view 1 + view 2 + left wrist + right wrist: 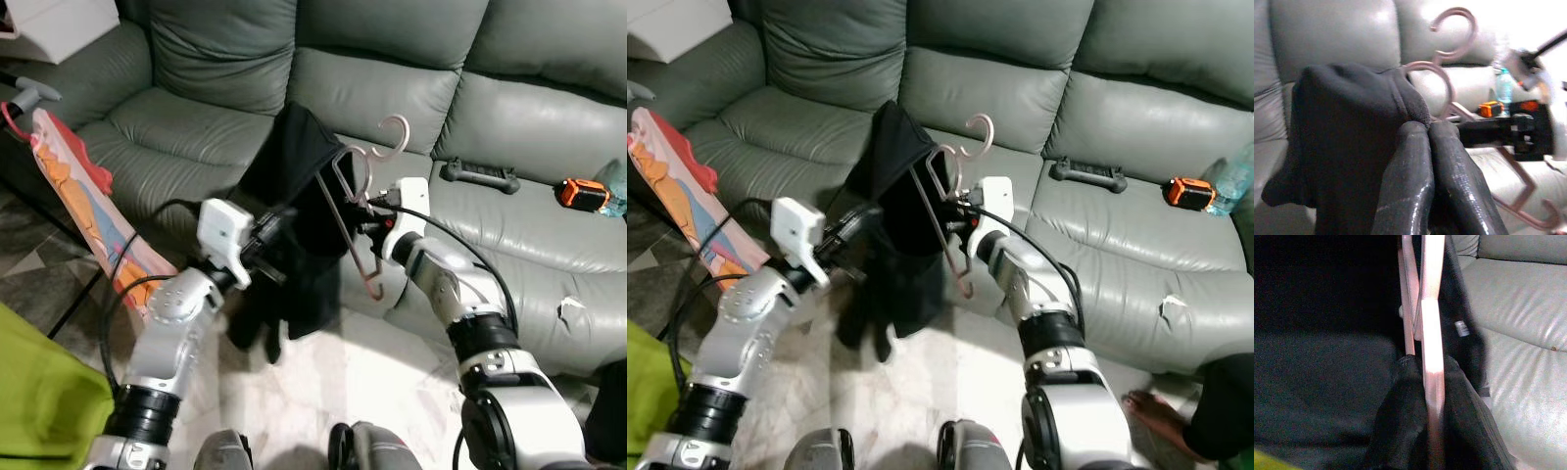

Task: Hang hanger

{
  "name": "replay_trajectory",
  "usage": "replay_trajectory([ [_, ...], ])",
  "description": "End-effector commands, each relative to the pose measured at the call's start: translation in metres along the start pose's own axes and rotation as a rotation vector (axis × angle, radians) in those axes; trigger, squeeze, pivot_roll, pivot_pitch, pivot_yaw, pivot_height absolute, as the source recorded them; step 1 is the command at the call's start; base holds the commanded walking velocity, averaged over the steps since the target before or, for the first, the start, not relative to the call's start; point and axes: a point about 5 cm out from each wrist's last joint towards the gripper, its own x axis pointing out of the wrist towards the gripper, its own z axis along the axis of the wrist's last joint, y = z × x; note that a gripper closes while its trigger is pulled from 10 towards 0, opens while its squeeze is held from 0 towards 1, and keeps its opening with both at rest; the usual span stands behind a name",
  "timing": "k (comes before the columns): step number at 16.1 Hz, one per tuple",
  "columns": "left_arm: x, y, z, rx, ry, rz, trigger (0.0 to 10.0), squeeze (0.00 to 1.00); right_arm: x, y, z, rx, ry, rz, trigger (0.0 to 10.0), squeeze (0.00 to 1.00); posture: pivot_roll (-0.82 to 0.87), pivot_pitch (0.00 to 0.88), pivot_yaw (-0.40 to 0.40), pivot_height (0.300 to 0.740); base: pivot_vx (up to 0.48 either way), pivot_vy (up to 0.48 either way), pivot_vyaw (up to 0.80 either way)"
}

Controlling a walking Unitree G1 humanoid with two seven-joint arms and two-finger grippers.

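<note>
One pink hanger is held up over the sofa front, hook [395,135] pointing upward. My right gripper [370,213] is shut on it; in the right wrist view its fingers [1400,396] pinch a pink bar [1431,333]. A black garment [294,181] drapes over the hanger's left side and hangs down toward the floor. My left gripper [277,235] is shut on the black cloth, and in the left wrist view its closed fingertips [1415,142] press into the fabric [1347,137] just below a hook [1457,27].
The grey leather sofa [392,88] fills the background, with a black handle-shaped object [480,174], an orange-black device [580,193] and a bottle [1229,176] on its seat. A pink-orange cloth [83,201] hangs at left, a green cloth [39,401] lies low left, and a person's foot [1156,411] is low right.
</note>
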Motion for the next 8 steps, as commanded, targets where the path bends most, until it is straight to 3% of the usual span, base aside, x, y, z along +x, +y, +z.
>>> replay_trajectory([
  [1,0.001,-0.005,0.006,0.034,-0.010,-0.043,1.3,0.00,0.004,0.003,0.019,-0.028,-0.061,0.006,10.0,0.00,-0.05,0.102,-0.018,0.740,0.000,0.000,0.00],
  [2,0.001,-0.008,0.005,0.062,0.002,-0.071,2.7,0.00,0.005,0.007,0.025,-0.063,-0.085,0.021,10.0,0.00,-0.05,0.102,-0.018,0.740,0.000,0.000,0.00],
  [3,0.001,-0.012,0.001,0.088,0.021,-0.096,4.9,0.00,0.007,0.013,0.029,-0.108,-0.086,0.047,10.0,0.00,-0.05,0.104,-0.019,0.740,0.000,0.000,0.00],
  [4,0.001,-0.014,0.000,0.099,0.026,-0.102,7.8,0.00,0.007,0.017,0.029,-0.133,-0.076,0.071,10.0,0.00,-0.05,0.104,-0.019,0.740,0.000,0.000,0.00],
  [5,0.001,-0.015,0.000,0.108,0.028,-0.111,8.3,0.00,0.006,0.021,0.028,-0.179,-0.069,0.106,10.0,0.00,-0.06,0.104,-0.020,0.740,0.000,0.000,0.00],
  [6,0.001,-0.019,-0.001,0.116,0.035,-0.139,7.2,0.00,0.005,0.023,0.027,-0.234,-0.065,0.124,10.0,0.00,-0.06,0.104,-0.020,0.740,0.000,0.000,0.00],
  [7,0.001,-0.021,-0.002,0.119,0.042,-0.162,4.4,0.00,0.004,0.022,0.027,-0.283,-0.068,0.123,10.0,0.00,-0.06,0.104,-0.020,0.740,0.000,0.000,0.00],
  [8,-0.001,-0.023,-0.003,0.114,0.051,-0.179,5.8,0.00,0.002,0.021,0.028,-0.328,-0.084,0.118,10.0,0.00,-0.06,0.104,-0.024,0.740,0.000,0.000,0.00],
])
